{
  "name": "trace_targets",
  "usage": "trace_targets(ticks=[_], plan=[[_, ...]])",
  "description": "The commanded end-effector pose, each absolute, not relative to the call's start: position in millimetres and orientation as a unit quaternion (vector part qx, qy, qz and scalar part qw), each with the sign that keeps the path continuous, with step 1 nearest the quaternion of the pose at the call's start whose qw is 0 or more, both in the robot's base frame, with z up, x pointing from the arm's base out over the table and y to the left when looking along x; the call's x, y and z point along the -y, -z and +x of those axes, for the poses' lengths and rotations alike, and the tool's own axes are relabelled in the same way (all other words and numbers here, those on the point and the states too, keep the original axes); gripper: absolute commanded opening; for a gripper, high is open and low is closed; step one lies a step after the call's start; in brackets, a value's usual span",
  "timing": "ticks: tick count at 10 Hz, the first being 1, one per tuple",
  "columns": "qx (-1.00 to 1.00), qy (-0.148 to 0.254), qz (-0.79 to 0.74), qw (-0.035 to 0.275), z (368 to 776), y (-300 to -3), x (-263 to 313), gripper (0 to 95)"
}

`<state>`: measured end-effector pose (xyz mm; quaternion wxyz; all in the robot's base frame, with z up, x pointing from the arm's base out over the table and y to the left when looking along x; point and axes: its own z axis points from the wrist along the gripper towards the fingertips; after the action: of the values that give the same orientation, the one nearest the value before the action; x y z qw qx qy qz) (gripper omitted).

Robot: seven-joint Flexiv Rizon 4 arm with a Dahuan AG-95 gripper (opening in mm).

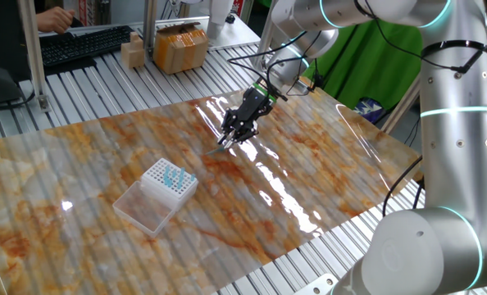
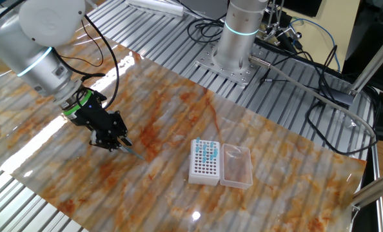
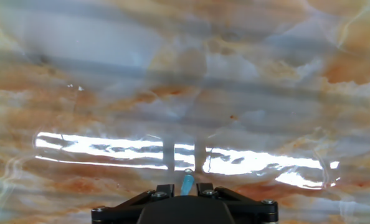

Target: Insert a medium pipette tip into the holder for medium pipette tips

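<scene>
Gripper (image 2: 122, 143) is closed down to a narrow gap on the medium pipette tip (image 3: 187, 183); in hand view the pale bluish tip sits pinched btwn the two fingers (image 3: 168, 155), pointing out along them. In the other fixed view the tip projects from the fingertips at a slant, low over the marbled table (image 2: 275, 167). Whether its end touches the surface: cannot tell.

The holder for medium pipette tips (image 1: 168, 185) stands well apart from the gripper, nearer the table's front edge in one fixed view. White rack, hole grid on top, a few teal tips (image 2: 209, 152) seated at one end, clear lid (image 2: 236, 165) attached alongside.

Risks, judged from this state:
- Tip is thin vs. fingers; grip area is small. Slip or rotation during transit likely if accel. is high.
- Slanted tip vs. vertical holes: w/o re-orientation it jams on the grid or tips the rack.
- Small holes: minor lateral offset lands on a rib or an occupied hole.
- Low carry height: tip end may drag on table.
</scene>
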<state>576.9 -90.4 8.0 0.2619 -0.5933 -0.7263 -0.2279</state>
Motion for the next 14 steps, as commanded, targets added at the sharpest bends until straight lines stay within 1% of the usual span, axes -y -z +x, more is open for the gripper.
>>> trace_targets(ticks=[1,3,4,10,14], plan=[[0.726,0.230,-0.593,0.261,576.9,-6.9,90.2,19.0],[0.727,0.231,-0.592,0.260,576.9,-6.2,90.1,19.0],[0.728,0.231,-0.591,0.259,576.9,-6.2,90.1,0.0],[0.734,0.237,-0.586,0.248,576.9,-7.0,89.9,0.0],[0.747,0.234,-0.578,0.231,576.5,-16.4,89.4,0.0]])
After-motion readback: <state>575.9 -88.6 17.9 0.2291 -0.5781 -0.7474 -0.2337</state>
